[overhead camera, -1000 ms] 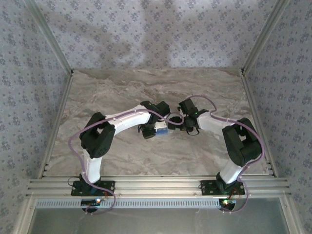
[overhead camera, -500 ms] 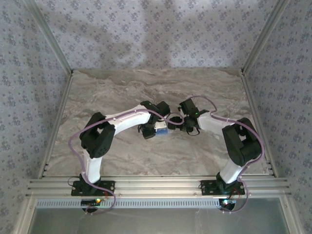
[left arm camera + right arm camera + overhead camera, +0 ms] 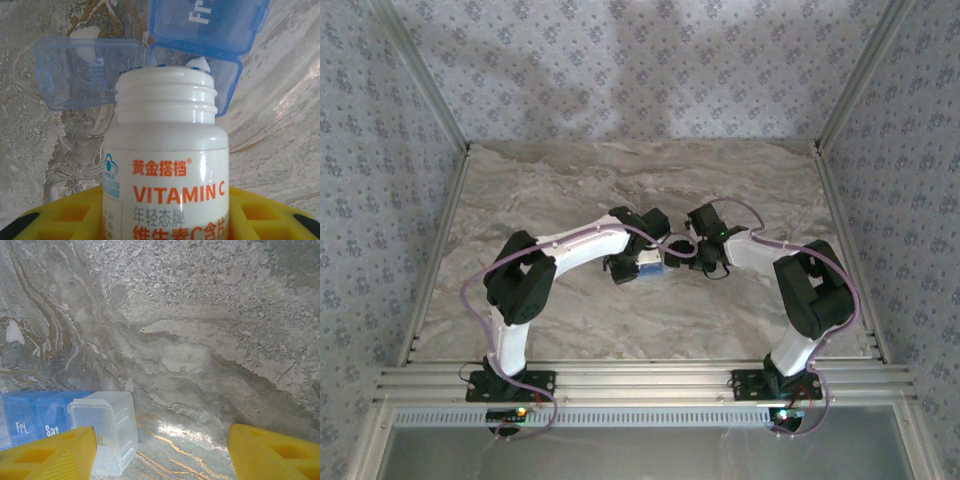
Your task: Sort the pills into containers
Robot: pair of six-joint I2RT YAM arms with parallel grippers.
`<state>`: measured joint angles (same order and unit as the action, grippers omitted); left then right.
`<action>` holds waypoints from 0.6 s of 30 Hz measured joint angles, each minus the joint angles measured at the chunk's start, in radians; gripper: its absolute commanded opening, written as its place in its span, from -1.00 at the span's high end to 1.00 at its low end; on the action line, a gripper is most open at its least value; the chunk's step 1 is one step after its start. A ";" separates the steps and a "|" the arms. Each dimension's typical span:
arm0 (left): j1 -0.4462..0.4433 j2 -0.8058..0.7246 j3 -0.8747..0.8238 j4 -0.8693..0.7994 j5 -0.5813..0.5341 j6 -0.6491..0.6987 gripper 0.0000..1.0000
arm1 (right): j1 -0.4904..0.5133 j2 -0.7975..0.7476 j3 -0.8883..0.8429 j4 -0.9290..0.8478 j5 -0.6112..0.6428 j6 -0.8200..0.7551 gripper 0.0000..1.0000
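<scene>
Both arms fold in toward the middle of the bench (image 3: 570, 180). The left arm (image 3: 520, 280) rises from its base, bends at a dark elbow and runs its white forearm right and away. The right arm (image 3: 810, 290) mirrors it, so the two wrists nearly meet over the box (image 3: 653, 266). The left hand (image 3: 165, 215) is closed on a white bottle (image 3: 165, 150), with yellow fingers (image 3: 65, 215) on either side of a label reading VITAMIN C in orange. The bottle has no cap, and its threaded mouth points at an open compartment (image 3: 227, 85) of the blue box. What looks like a white pill (image 3: 200, 64) sits just past the rim. A flap lid (image 3: 85, 72) lies open to the left, and the part lettered Fri is just beyond. The right hand (image 3: 162, 450) is low over the bench, its fingers spread wide with the edge of a pale clear compartment and bare surface between them. From its wrist, the Fri and Sat parts of the box and a pale clear piece lie just beside its left finger. The bench is grey-beige marble pattern with rusty veins. Pale wallpaper (image 3: 620, 70) with small floral motifs closes three sides, and aluminium rails (image 3: 640, 385) carry the arm bases at the near edge. Lilac cables (image 3: 470, 290) loop along the arms.
</scene>
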<state>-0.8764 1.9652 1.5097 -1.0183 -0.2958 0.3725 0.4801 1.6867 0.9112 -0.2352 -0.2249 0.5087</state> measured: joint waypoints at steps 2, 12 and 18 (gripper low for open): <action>-0.007 0.000 0.000 0.001 -0.010 0.005 1.00 | 0.000 0.000 0.000 0.000 0.000 0.000 -0.44; -0.015 0.000 0.000 0.001 -0.031 0.022 1.00 | 0.000 0.000 0.000 0.000 0.000 0.000 -0.44; -0.025 0.000 -0.004 0.008 -0.052 0.038 1.00 | 0.000 0.000 0.000 0.000 0.000 0.000 -0.44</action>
<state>-0.9016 1.9652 1.5055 -1.0100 -0.3481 0.4103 0.4801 1.6871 0.9112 -0.2348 -0.2249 0.5083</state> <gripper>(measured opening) 0.458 0.719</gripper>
